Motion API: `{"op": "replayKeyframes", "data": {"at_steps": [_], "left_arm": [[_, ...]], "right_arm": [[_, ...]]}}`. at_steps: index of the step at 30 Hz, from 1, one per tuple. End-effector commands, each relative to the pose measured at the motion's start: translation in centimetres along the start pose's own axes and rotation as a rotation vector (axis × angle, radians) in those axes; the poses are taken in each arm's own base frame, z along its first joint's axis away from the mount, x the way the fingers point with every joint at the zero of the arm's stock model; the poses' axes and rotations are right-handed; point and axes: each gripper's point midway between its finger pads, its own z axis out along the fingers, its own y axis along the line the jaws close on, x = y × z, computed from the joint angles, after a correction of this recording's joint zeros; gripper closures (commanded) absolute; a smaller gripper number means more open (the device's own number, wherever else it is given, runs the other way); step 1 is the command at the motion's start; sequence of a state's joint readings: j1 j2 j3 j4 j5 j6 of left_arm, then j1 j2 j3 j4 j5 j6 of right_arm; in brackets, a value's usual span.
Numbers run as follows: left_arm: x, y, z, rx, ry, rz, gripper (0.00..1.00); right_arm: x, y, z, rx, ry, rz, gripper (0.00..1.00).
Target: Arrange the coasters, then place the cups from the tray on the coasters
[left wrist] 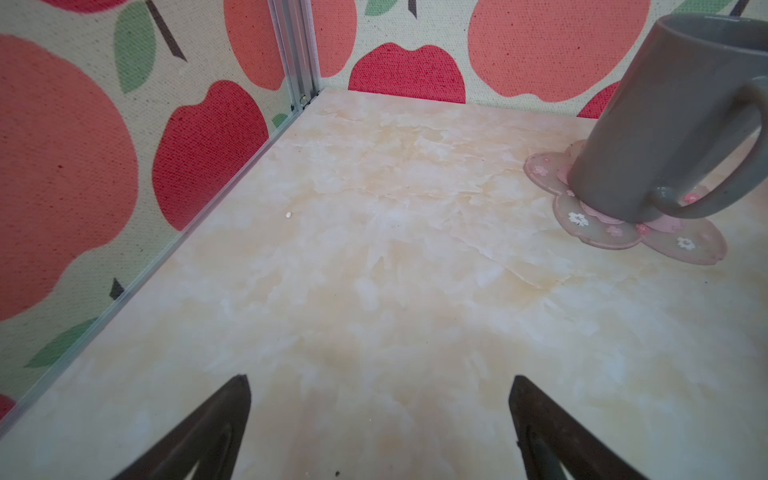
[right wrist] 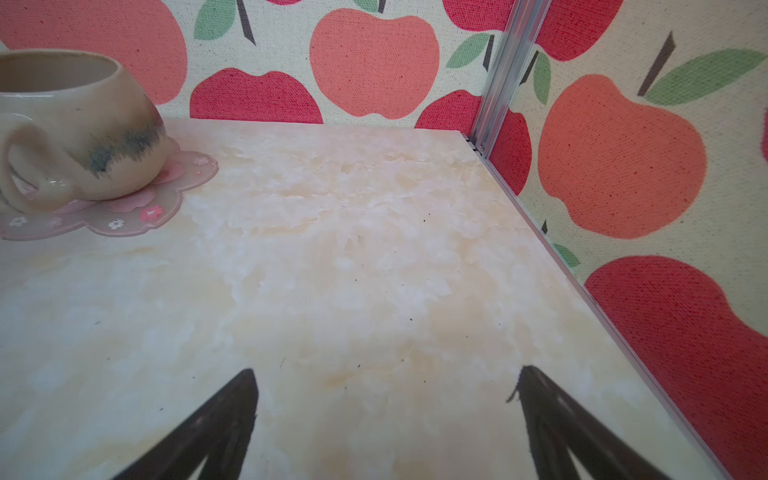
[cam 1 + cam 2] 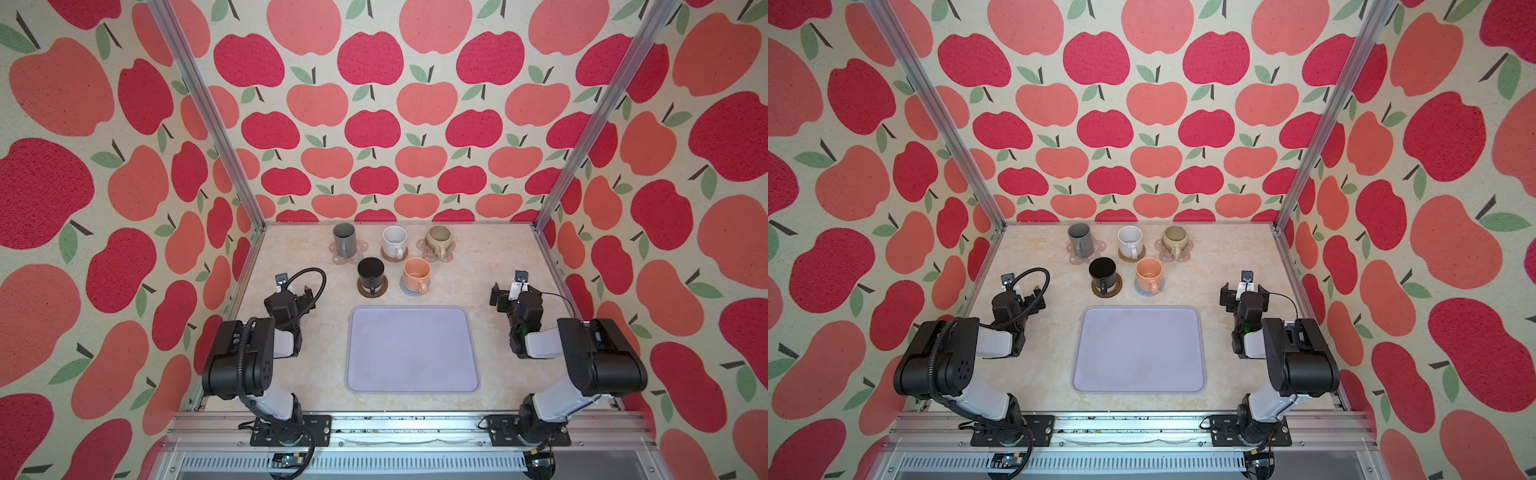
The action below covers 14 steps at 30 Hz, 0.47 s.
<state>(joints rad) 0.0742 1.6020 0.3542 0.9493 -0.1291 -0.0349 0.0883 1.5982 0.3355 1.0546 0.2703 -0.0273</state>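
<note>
All five cups stand on coasters near the far edge of the table [image 3: 291,257], around its middle. The grey cup [image 3: 344,240], the white cup [image 3: 394,242] and the beige cup [image 3: 438,239] make a back row, and the black cup [image 3: 370,271] and the peach cup [image 3: 417,274] stand in front of them. The tray [image 3: 411,349] lies bare toward the near edge, so the task looks finished to me.

The left gripper [image 1: 380,378] and the right gripper [image 2: 386,370] have their fingers spread wide and hold nothing. Each is over bare table, well apart from the cups.

I judge the cups to be glazed ceramic: stiff, rather heavy, slippery and easy to chip. A good hold is across the wall at the rim, or on the handle. The coasters look thin and light and may slide.

Only the top views show all five cups together. The left wrist view shows that the grey cup sits off centre on its flower coaster [image 1: 615,232]. The right wrist view shows a dark streak in the beige cup's glaze.
</note>
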Motion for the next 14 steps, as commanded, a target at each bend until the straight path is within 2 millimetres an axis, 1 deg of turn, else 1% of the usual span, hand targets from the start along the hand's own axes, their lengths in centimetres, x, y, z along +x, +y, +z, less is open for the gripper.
{"op": "replayKeyframes", "data": {"at_steps": [1,14], "left_arm": [[-1.18,-0.36,0.37,0.011,-0.037,0.01,0.01],[-1.19,-0.4,0.37,0.011,-0.037,0.012,0.01]], "right_arm": [[-0.34,0.35,0.23,-0.011,0.002,-0.021,0.01],[-0.32,0.37,0.26,-0.011,0.005,-0.021,0.01]]}}
